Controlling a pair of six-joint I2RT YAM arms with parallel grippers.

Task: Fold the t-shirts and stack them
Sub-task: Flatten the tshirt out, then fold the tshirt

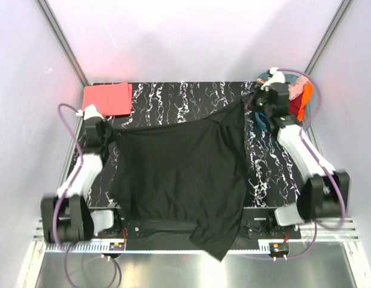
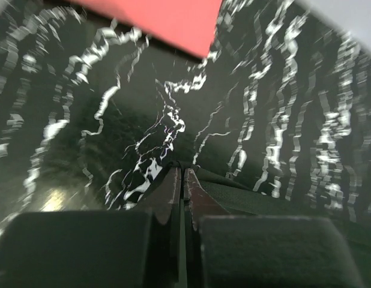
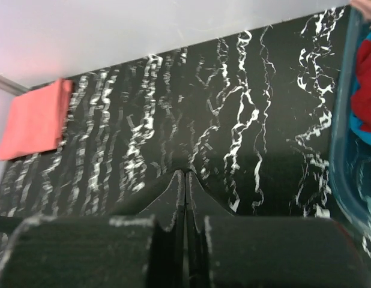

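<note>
Marbled worktop (image 1: 173,99); left fingers (image 2: 176,180) and right fingers (image 3: 180,183) pinch far corners of the black t-shirt (image 1: 179,174), its near hem overhanging; I fear a slip sends it off.

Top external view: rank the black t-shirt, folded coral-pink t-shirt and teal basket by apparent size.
1. black t-shirt, by far.
2. coral-pink t-shirt.
3. teal basket, unsure: the right arm hides most of it.

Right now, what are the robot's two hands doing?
Left gripper: closed, pinching the black t-shirt.
Right gripper: closed, pinching the black t-shirt too.
</note>
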